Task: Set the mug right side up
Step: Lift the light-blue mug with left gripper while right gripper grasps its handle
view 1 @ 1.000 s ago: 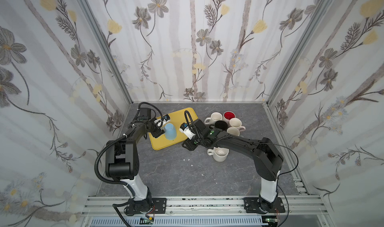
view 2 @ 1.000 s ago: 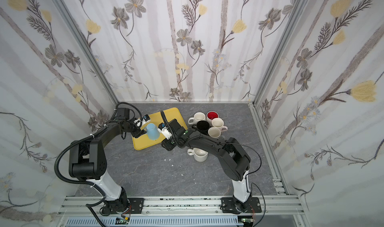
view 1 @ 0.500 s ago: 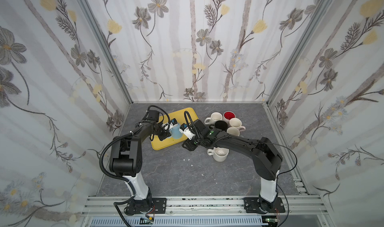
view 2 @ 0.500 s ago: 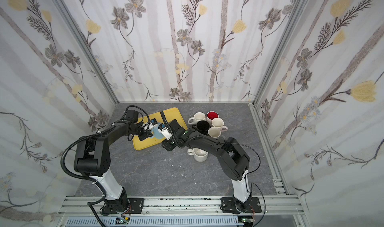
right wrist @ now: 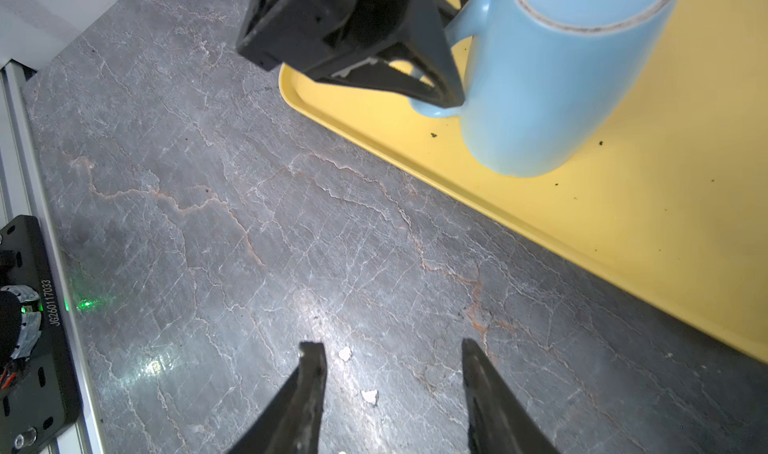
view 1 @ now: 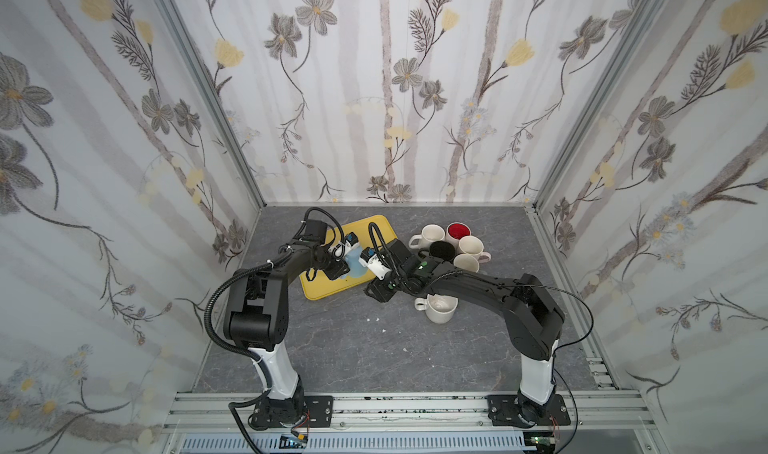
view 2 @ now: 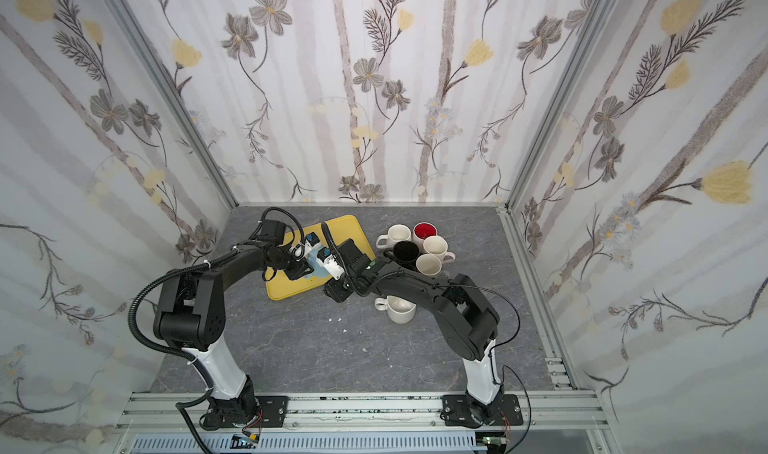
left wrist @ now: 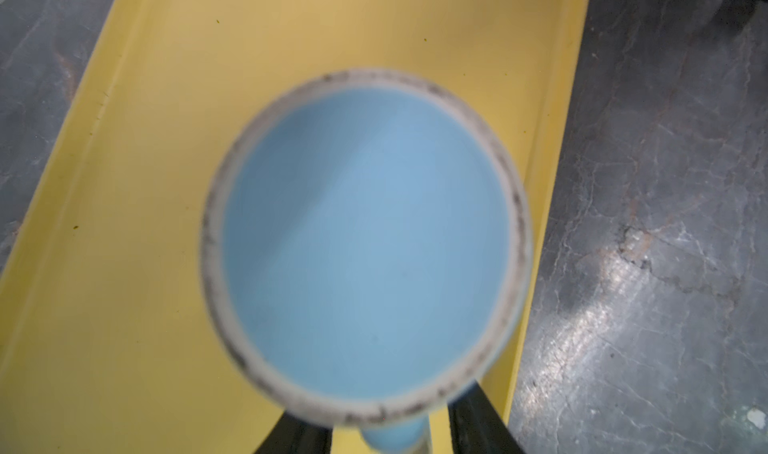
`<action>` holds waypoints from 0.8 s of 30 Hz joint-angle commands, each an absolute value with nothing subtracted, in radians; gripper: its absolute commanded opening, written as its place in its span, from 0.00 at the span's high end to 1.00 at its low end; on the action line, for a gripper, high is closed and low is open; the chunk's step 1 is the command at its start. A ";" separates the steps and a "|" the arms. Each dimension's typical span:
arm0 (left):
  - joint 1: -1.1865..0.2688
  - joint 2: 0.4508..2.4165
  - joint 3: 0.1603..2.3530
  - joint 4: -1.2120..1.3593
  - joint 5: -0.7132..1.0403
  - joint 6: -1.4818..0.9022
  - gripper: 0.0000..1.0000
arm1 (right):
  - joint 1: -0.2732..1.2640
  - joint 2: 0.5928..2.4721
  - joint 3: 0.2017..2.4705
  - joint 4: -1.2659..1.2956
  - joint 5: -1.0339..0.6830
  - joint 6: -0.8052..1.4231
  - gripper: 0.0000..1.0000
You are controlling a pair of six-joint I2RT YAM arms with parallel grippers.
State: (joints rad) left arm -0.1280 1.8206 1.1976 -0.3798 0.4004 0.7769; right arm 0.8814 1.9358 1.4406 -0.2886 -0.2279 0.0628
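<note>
The mug (view 1: 356, 264) stands mouth down on the tray (view 1: 320, 290) in both top views, right at the tips of the left gripper (view 1: 344, 265), which comes to it from the side. The right gripper (view 1: 372, 296) hangs just beside the mug on its other side, over the table (view 1: 374, 348). Beyond that gripper, along its arm, five other mugs (view 1: 471, 246) stand upright in a tight group, one red inside and one black. A lone mug (view 1: 440, 310) stands apart, and all six look empty, but I cannot be sure. In the left wrist view the blurred base of the mug (left wrist: 365, 239) fills the middle. Its handle (left wrist: 395, 437) lies between the two fingers (left wrist: 473, 427) with a thin strip of tray at each side. So the jaws are partly open around the handle and not pressing it. In the right wrist view these fingers (right wrist: 432, 69) reach almost to the mug wall. The tray (right wrist: 582, 244) carries only the mug and some dark crumbs, and the inside of the mug is hidden. The right gripper (right wrist: 390, 368) is about half open and empty. I judge the step in hand is taking the handle. The next move calls for a firm close, a lift clear of the tray and a half turn of the wrist.
</note>
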 commanded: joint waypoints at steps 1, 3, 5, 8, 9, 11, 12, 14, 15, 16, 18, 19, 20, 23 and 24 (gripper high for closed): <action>-0.134 1.838 1.221 -0.367 0.397 0.717 0.60 | 0.882 1.928 1.432 -0.295 -0.219 0.064 0.48; -0.135 1.844 1.224 -0.370 0.397 0.712 0.63 | 0.879 1.925 1.428 -0.295 -0.216 0.064 0.48; -0.139 1.845 1.224 -0.370 0.397 0.710 0.69 | 0.879 1.922 1.424 -0.294 -0.214 0.064 0.48; -0.147 1.841 1.222 -0.368 0.379 0.710 0.79 | 0.875 1.919 1.421 -0.293 -0.205 0.068 0.48; -0.151 1.837 1.218 -0.364 0.373 0.712 0.83 | 0.872 1.918 1.420 -0.292 -0.200 0.070 0.48; -0.166 1.828 1.208 -0.356 0.331 0.716 0.91 | 0.869 1.912 1.417 -0.293 -0.173 0.086 0.48; -0.177 1.823 1.203 -0.353 0.295 0.724 0.94 | 0.863 1.909 1.413 -0.291 -0.163 0.098 0.48; -0.199 1.816 1.192 -0.347 0.244 0.739 1.00 | 0.851 1.899 1.405 -0.283 -0.158 0.120 0.48; -0.207 1.810 1.185 -0.340 0.228 0.741 1.00 | 0.845 1.893 1.399 -0.276 -0.156 0.133 0.48; -0.214 1.803 1.179 -0.331 0.220 0.739 1.00 | 0.838 1.883 1.388 -0.264 -0.156 0.145 0.48; -0.222 1.784 1.164 -0.309 0.212 0.732 1.00 | 0.828 1.861 1.365 -0.236 -0.152 0.167 0.48; -0.227 1.770 1.155 -0.291 0.214 0.725 1.00 | 0.828 1.844 1.350 -0.219 -0.149 0.180 0.48; -0.230 1.755 1.147 -0.276 0.219 0.716 1.00 | 0.828 1.830 1.336 -0.201 -0.148 0.188 0.48; -0.238 1.697 1.118 -0.211 0.266 0.671 1.00 | 0.785 1.778 1.283 -0.137 -0.143 0.225 0.48; -0.242 1.672 1.103 -0.176 0.286 0.645 1.00 | 0.777 1.758 1.265 -0.112 -0.144 0.239 0.48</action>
